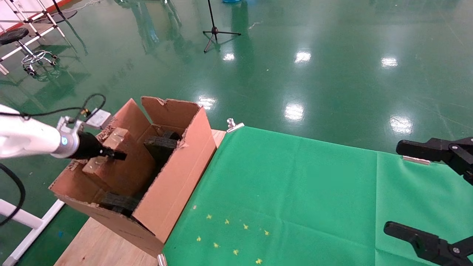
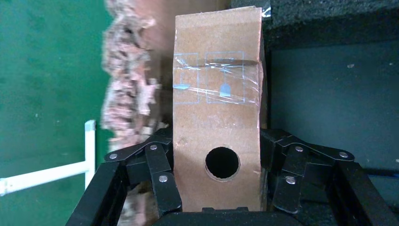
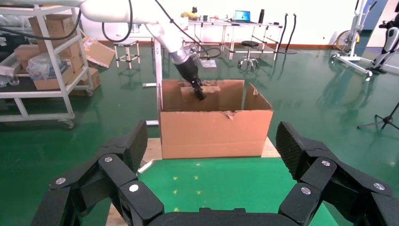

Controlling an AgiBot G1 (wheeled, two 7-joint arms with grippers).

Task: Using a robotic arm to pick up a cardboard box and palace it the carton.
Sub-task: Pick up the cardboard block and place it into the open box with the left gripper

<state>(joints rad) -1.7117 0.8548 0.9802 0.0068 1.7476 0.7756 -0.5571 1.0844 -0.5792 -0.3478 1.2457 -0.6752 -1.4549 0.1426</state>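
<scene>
At the left of the head view, our left end effector [image 1: 114, 155] reaches into the carton [image 1: 173, 177], pinching the box [image 2: 217, 113] between its fingers [image 2: 160, 174] beside black foam [image 1: 160, 146]. Farther right lies the green tabletop [image 1: 295, 184]; at the right edge our right end effector [image 3: 211, 179] hovers spread wide.

No legible text, labels or numbers anywhere
</scene>
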